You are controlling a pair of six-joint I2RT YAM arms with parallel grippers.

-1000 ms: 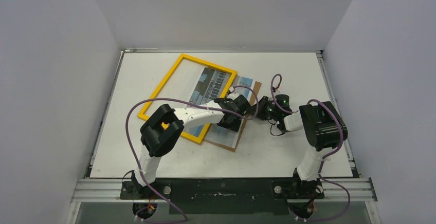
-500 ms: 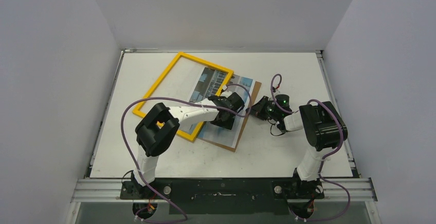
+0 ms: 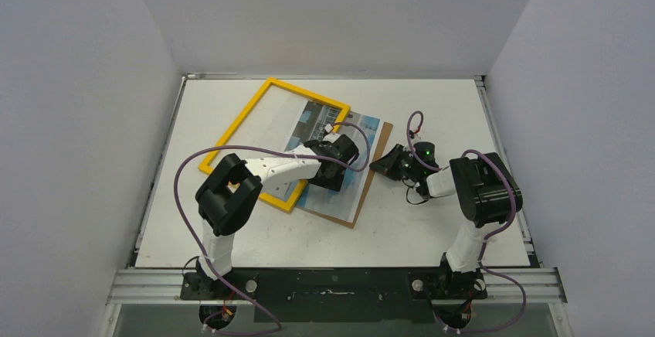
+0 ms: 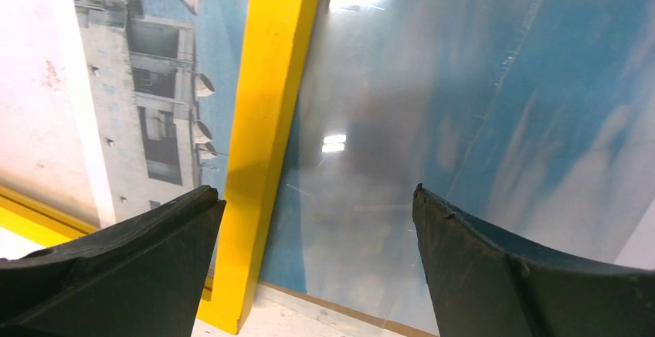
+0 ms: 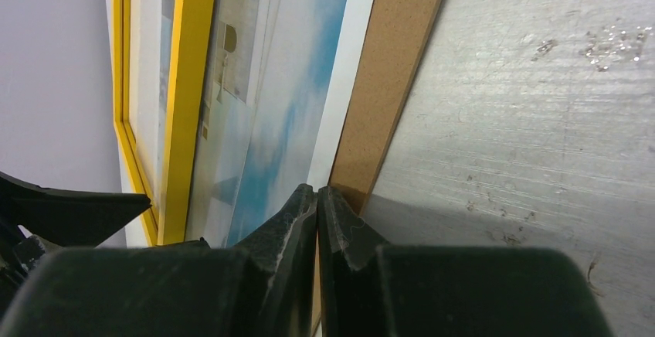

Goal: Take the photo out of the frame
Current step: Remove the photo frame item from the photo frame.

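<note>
Top external view: finds right gripper (image 5: 317, 194) pinched shut at 3 o'clock against backing board (image 5: 386, 82), likely pinning it. Finds left gripper (image 4: 317, 198) spread wide astride frame (image 3: 236, 125) bar, apparently to shove it toward 10 o'clock. Notes photo (image 3: 363, 132) lying on backing, half uncovered.

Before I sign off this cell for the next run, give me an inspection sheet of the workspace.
Surface: white table, lightly scuffed.
Job's things: yellow frame lies with one bar across the photo; the photo rests on the brown backing board.
Clutter: nothing seen.
Tools: left tool open, above bar and photo; right tool shut, empty, at the board's edge.
Cables: purple cables loop off both arms.
Surroundings: plain walls on three sides; metal rail at the near edge.
</note>
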